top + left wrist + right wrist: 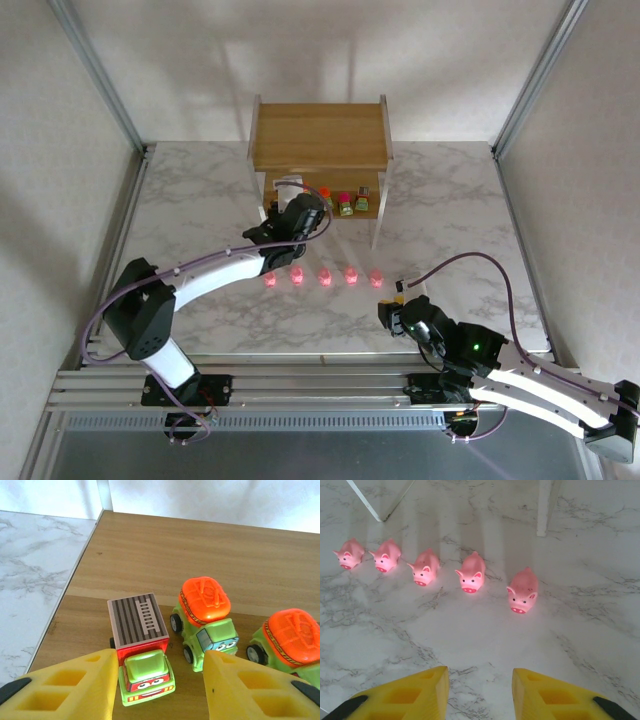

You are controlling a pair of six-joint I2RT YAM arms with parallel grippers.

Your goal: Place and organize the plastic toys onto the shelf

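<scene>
The wooden shelf (320,135) stands at the back of the table. On its lower tier (150,555) sit several green toy trucks. One has a brown striped top (142,645); two carry orange mixers (205,612) (290,640). My left gripper (160,657) (312,215) is open around the striped truck. Its left finger (85,680) is close beside the cab and the right finger (240,685) stands apart. Several pink pigs (471,572) (324,277) stand in a row on the marble. My right gripper (480,680) (388,303) is open just short of them, with nothing between its fingers.
White shelf legs (542,507) (367,500) stand on the table behind the pig row. A magenta-topped truck (344,203) and another truck (362,203) fill the right half of the lower tier. A metal frame rail (300,380) runs along the near edge.
</scene>
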